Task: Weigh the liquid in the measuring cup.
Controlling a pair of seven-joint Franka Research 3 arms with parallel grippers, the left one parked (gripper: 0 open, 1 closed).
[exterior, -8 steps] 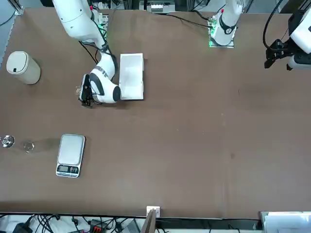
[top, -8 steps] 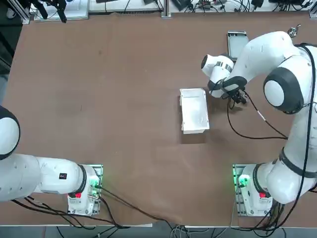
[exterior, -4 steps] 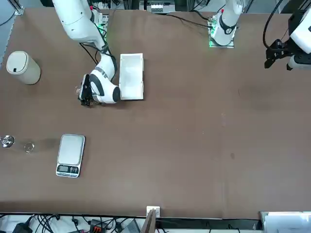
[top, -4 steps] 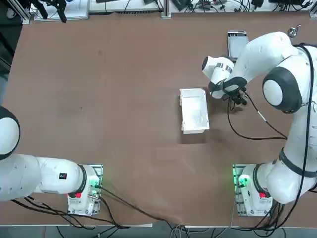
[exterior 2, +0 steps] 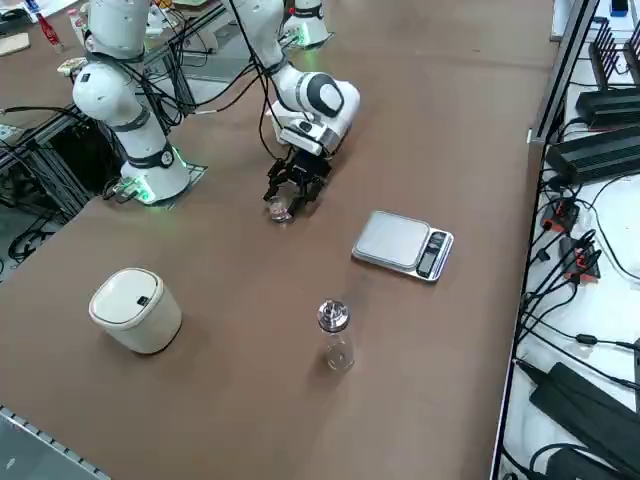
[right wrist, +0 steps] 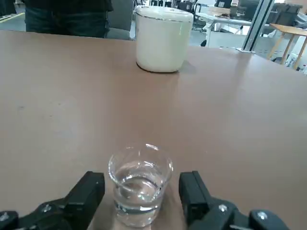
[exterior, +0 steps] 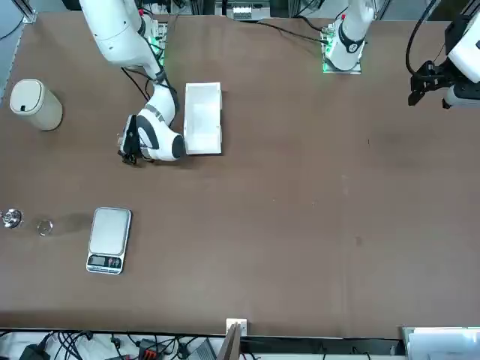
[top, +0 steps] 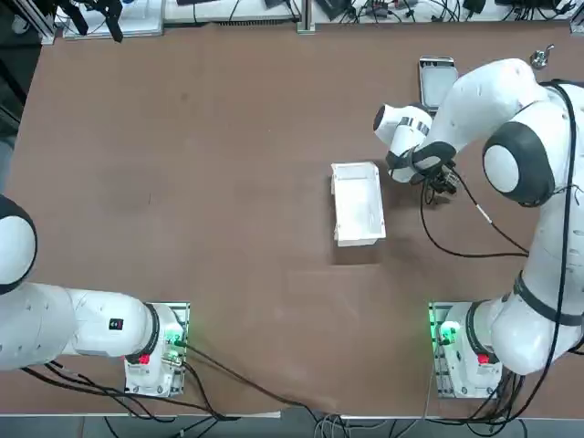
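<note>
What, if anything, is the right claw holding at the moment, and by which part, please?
Nothing is held: the right claw stands open around the measuring cup, with a gap on either side.

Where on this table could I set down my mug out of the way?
The widest bare patch lies between the white box and the table's far left edge. There is also bare table between the lidded white bin and the shaker. It's crowded around the gripper, with the cup between its fingers.
</note>
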